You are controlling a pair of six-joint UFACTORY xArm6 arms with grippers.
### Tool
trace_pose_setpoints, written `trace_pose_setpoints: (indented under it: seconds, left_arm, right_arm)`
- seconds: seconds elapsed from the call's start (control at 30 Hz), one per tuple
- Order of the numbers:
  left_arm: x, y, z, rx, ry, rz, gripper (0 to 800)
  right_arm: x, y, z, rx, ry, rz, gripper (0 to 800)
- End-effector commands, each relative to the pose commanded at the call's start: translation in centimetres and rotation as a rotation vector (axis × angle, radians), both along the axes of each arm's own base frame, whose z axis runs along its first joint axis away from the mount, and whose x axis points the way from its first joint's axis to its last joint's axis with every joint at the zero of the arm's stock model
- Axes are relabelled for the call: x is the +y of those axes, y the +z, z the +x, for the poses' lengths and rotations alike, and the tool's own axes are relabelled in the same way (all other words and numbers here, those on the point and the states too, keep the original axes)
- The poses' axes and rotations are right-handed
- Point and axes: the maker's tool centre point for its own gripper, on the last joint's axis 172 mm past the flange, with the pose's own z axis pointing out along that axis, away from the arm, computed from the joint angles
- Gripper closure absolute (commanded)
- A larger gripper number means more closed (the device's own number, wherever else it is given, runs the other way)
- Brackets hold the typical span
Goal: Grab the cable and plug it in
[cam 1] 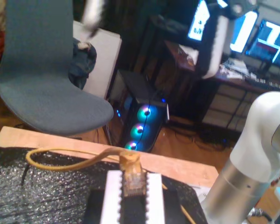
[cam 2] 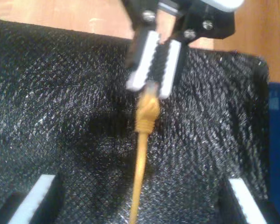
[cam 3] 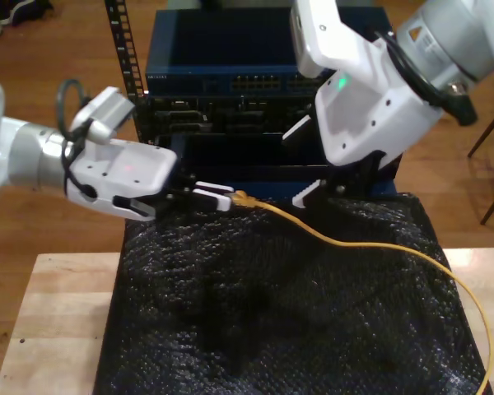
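The yellow-orange cable [cam 3: 370, 245] runs across the black mat from the exterior view's right edge to my first gripper [cam 3: 222, 199], the arm at that view's left. My first gripper [cam 1: 133, 186] is shut on the cable's clear plug [cam 1: 133, 185], with the orange boot [cam 1: 129, 161] sticking out past the white pads. Beyond the boot the cable [cam 1: 60, 161] loops away over the mat. My second gripper [cam 3: 317, 177] hangs open above the cable, close behind the held end. In its wrist view my second gripper [cam 2: 140, 205] has fingers spread wide either side of the cable [cam 2: 141, 163], facing my first gripper [cam 2: 154, 70].
A rack with a blue network switch [cam 3: 255, 82] and its row of ports stands behind the black foam mat [cam 3: 272, 313]. The mat lies on a wooden table [cam 3: 58, 313]. Past the table edge are a grey chair [cam 1: 46, 84] and a PC with lit fans [cam 1: 142, 123].
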Motion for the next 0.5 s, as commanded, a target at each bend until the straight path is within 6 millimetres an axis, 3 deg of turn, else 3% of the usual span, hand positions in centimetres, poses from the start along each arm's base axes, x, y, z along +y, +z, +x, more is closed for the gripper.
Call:
trace_pose_setpoints:
  seconds: [0.17, 0.37, 0.5]
  left_arm:
    - [-0.2, 0.6, -1.0, 0.088, -0.028, -0.027, 798]
    - [-0.1, 1.1, -1.0, 0.150, -0.023, -0.044, 798]
    - [-0.4, 2.7, -1.2, 0.191, -0.034, -0.107, 798]
  right_arm:
    - [-0.6, 0.7, -1.8, -0.096, 0.055, 0.010, 23]
    - [-1.6, 3.4, -2.2, -0.281, 0.036, 0.041, 33]
    - [-1.2, 4.5, -2.8, -0.320, 0.049, 0.053, 26]
